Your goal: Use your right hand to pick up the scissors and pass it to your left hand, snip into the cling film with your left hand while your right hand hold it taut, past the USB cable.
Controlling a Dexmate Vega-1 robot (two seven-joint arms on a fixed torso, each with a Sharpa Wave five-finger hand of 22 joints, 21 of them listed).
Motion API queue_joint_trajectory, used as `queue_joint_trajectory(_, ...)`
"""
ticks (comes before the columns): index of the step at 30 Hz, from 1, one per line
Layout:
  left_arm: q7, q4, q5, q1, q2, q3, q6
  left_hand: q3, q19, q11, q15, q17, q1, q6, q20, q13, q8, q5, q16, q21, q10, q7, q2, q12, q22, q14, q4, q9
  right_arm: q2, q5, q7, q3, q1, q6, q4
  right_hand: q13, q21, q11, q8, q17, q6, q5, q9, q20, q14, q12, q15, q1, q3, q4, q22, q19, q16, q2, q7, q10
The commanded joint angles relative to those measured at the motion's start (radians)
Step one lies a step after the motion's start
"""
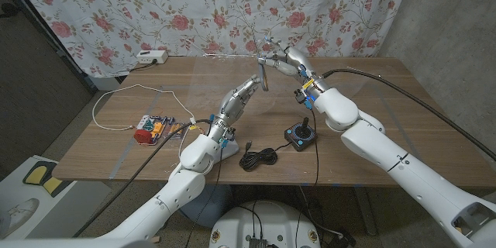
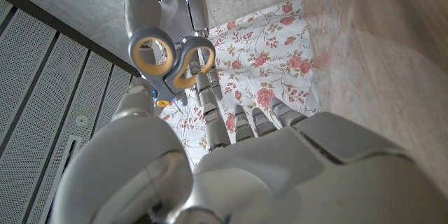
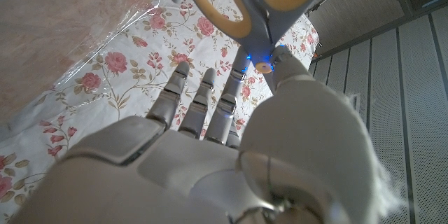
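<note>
Holding scissors (image 1: 265,74) in right hand (image 1: 285,62), left hand (image 1: 240,97) fingers (image 1: 249,87) just below.

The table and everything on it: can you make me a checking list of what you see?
Surface: wooden table, cling film spread over it.
Job's things: scissors held up by the right robot hand, handles toward the left robot hand, which reaches up with nothing in it.
Clutter: joystick, small colourful parts.
Cables: coiled black USB cable; white cord; power strip.
Surroundings: flowered curtain.
</note>
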Motion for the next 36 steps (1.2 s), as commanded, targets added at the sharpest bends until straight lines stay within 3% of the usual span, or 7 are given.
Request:
queue_joint_trajectory(1, -0.009, 0.016, -0.008, -0.009, -0.01, 0.001, 0.004, 0.004, 0.0, 0.002, -0.001, 0.003, 0.004, 0.008, -0.002, 0.006, 0.0, 0.006, 0.007, 0.003, 0.002, 0.001, 0.015, 0.006, 0.005, -0.003, -0.002, 0.005, 0.01, -0.008, -0.012, -0.007, 0.004, 0.011, 0.009, 0.001, 0.001, -0.022, -0.001, 0.003, 0.011, 0.006, 0.002, 0.002, 0.004, 0.005, -0.1, 0.002, -0.002, 0.001, 0.001, -0.001, 0.0, 0.014, -0.006, 0.022)
queue_joint_trajectory(19, -0.024, 0.013, -0.025, -0.002, -0.014, 0.0, -0.003, 0.002, 0.001, -0.001, 0.0, 0.003, 0.005, 0.011, -0.002, 0.006, -0.001, 0.006, 0.007, 0.003, 0.003, -0.004, 0.02, 0.006, 0.005, -0.003, -0.003, 0.005, 0.016, -0.018, -0.029, -0.019, 0.013, 0.001, 0.017, 0.003, 0.001, -0.021, -0.007, 0.002, -0.001, 0.009, 0.002, 0.003, 0.003, 0.004, -0.097, 0.001, -0.003, 0.0, 0.001, -0.002, -0.005, 0.014, -0.002, 0.015)
queue_joint_trajectory(21, -0.023, 0.012, -0.02, -0.002, -0.013, 0.0, -0.005, 0.002, 0.001, -0.001, -0.001, 0.003, 0.005, 0.011, -0.004, 0.006, -0.002, 0.006, 0.007, 0.003, 0.004, -0.004, 0.02, 0.007, 0.005, -0.003, -0.003, 0.005, 0.013, -0.018, -0.024, -0.021, 0.014, 0.001, 0.016, 0.005, 0.0, -0.024, -0.017, 0.0, -0.025, 0.01, 0.002, 0.004, 0.004, 0.005, -0.096, 0.001, -0.002, 0.0, 0.001, -0.002, -0.007, 0.013, 0.007, 0.012)
queue_joint_trajectory(36, -0.018, 0.003, -0.019, 0.002, -0.015, -0.001, -0.005, 0.0, 0.003, 0.001, -0.003, 0.003, 0.007, 0.014, -0.003, 0.006, -0.003, 0.006, 0.007, 0.004, 0.008, -0.004, 0.022, 0.008, 0.005, -0.002, -0.005, 0.004, 0.007, -0.015, -0.021, -0.026, 0.008, -0.001, 0.002, 0.003, 0.0, -0.022, -0.009, 0.001, -0.008, 0.011, 0.002, 0.003, 0.004, 0.005, -0.095, -0.002, -0.004, 0.0, 0.001, -0.002, -0.008, 0.014, 0.004, 0.014)
